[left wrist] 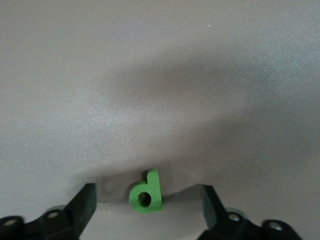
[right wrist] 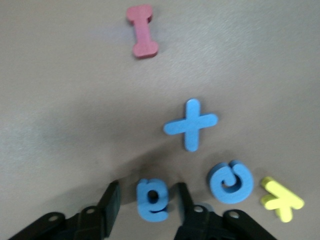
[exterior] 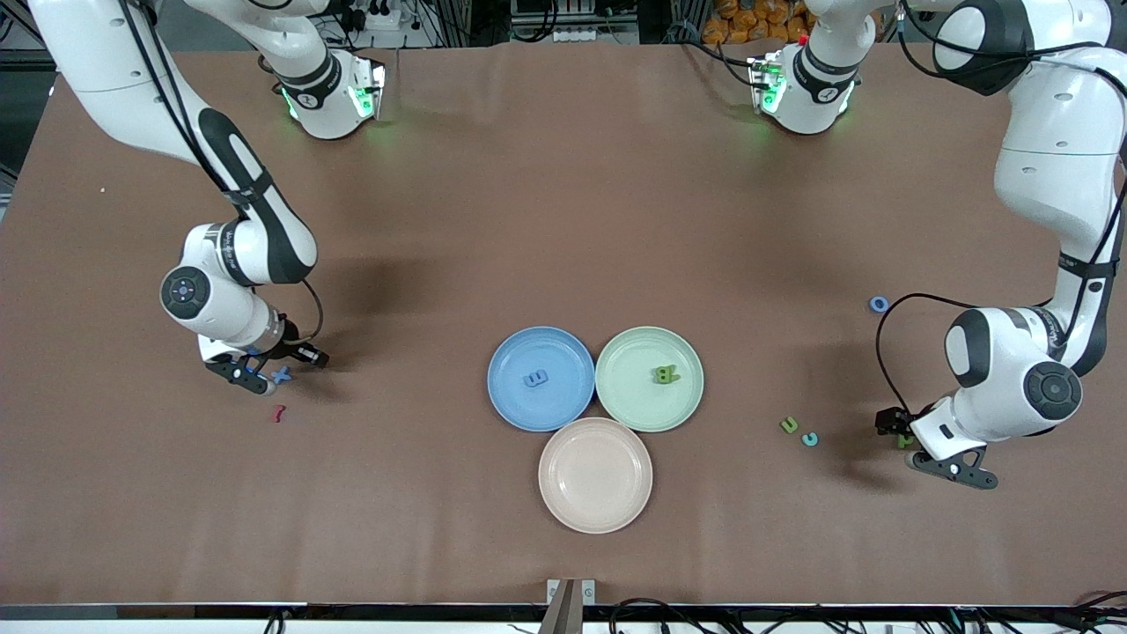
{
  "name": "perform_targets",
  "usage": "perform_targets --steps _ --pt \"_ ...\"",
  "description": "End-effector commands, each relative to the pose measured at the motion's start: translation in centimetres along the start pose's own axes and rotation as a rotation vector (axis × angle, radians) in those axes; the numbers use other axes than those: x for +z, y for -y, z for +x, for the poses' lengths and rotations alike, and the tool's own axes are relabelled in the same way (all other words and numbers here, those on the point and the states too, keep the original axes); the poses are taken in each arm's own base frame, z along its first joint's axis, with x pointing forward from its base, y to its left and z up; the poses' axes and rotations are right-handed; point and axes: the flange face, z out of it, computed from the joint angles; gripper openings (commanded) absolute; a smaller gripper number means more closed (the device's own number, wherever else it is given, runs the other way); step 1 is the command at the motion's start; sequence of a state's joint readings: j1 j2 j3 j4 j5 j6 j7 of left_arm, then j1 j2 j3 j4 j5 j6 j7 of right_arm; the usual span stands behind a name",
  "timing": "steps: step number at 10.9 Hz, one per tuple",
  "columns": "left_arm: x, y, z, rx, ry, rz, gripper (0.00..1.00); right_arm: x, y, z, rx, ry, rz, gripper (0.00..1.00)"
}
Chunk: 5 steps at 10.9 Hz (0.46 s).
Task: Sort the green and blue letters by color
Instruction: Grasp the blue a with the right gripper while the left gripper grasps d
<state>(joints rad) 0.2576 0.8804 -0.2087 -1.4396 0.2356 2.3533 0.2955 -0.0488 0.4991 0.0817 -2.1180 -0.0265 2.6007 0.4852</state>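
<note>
The salmon-pink round plate [exterior: 595, 475] lies nearest the front camera and holds nothing; the blue round plate [exterior: 541, 379] already carries a blue foam letter [exterior: 535, 379] and the pale green round plate [exterior: 650, 379] a green foam letter B [exterior: 666, 375].

Left gripper [left wrist: 148, 200]: low over the table [exterior: 563, 220] at the left arm's end, fingers spread wide and holding nothing. A small green foam letter p [left wrist: 146, 192] lies flat between the fingers, clear of both. A green foam letter u [exterior: 789, 425] and a teal-blue foam letter c [exterior: 809, 438] lie apart from these fingers, toward the plates.

Right gripper [right wrist: 147, 200]: low at the right arm's end, fingers narrowly spread around a blue foam letter a [right wrist: 151, 199], probably just short of contact. Just outside one finger lies a second blue foam curl [right wrist: 230, 181], with a yellow foam letter k [right wrist: 281, 197] next to it. A blue foam letter x [right wrist: 191, 124] and a red foam bar [right wrist: 143, 30] lie ahead of the fingertips.

Hazards: 
- The finger beside the curl may nudge or trap it during closure, since the gap is small. 
- Flat, thin pieces may slip or tilt if the fingers close above table level.
</note>
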Motion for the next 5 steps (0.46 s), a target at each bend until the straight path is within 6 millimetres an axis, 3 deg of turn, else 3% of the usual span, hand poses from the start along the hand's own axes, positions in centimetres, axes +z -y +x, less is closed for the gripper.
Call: perform_targets --steps 1,5 --pt "-0.1 0.1 0.6 0.013 -0.007 0.015 0.67 -0.6 -1.8 0.0 -0.032 -0.006 0.018 0.0" --pt "-0.6 -0.6 0.9 -0.008 -0.009 0.019 0.46 -0.9 -0.7 -0.3 -0.035 -0.006 0.025 0.0"
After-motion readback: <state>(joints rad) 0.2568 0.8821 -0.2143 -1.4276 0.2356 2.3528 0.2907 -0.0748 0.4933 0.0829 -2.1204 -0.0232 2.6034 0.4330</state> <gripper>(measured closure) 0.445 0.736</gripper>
